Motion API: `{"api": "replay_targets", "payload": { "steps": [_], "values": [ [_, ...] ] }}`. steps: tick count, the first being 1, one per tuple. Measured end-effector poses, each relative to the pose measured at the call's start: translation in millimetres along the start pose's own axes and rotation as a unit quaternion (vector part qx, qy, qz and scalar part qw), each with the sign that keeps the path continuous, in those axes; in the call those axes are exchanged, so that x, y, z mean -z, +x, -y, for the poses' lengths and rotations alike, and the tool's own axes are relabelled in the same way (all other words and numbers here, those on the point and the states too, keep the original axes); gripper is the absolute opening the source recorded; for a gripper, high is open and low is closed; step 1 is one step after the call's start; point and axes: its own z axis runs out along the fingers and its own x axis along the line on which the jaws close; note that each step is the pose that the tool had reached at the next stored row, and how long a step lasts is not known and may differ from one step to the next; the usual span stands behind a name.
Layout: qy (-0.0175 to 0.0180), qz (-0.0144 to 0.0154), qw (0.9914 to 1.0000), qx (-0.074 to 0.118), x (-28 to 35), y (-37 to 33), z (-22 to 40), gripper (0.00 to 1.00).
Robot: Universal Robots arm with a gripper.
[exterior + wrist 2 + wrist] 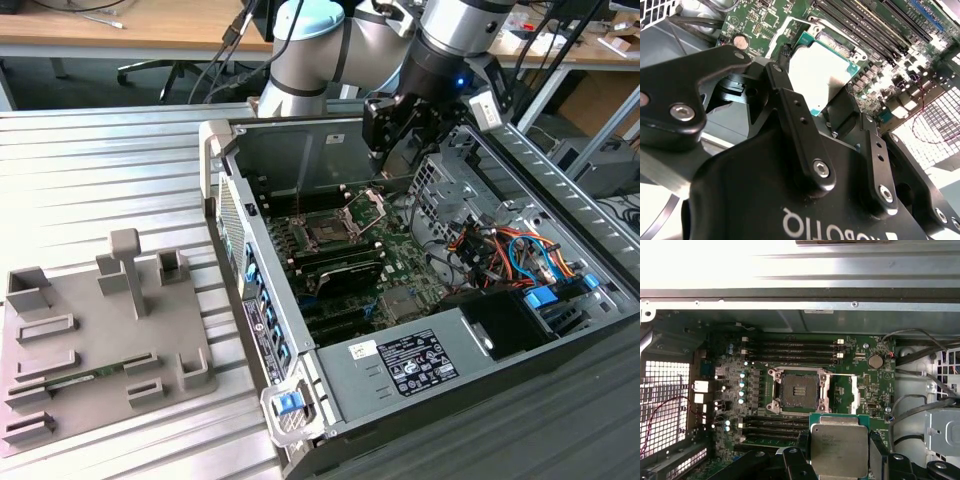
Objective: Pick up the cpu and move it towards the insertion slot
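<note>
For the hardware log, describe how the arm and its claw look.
The arm has silver-grey tube segments with pale blue joint caps and a small blue light near the wrist. Black cables trail behind it. The claw is matte black, with flat linked fingers fixed by silver screws and white lettering on its body.

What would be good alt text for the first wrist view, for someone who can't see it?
The gripper holds the cpu, a flat silvery square chip, above a green motherboard inside an open computer case. Beyond the chip on the board lies the insertion slot, a dark square socket in a silver frame, flanked by long black memory slots.
</note>
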Motion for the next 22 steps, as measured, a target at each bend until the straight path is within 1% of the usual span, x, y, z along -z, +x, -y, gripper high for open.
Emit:
{"api": "replay_targets", "payload": {
  "steps": [22],
  "values": [
    [0.0000,0.0000,1.00000,0.000,-6.4,0.0,0.3,0.55]
  ]
}}
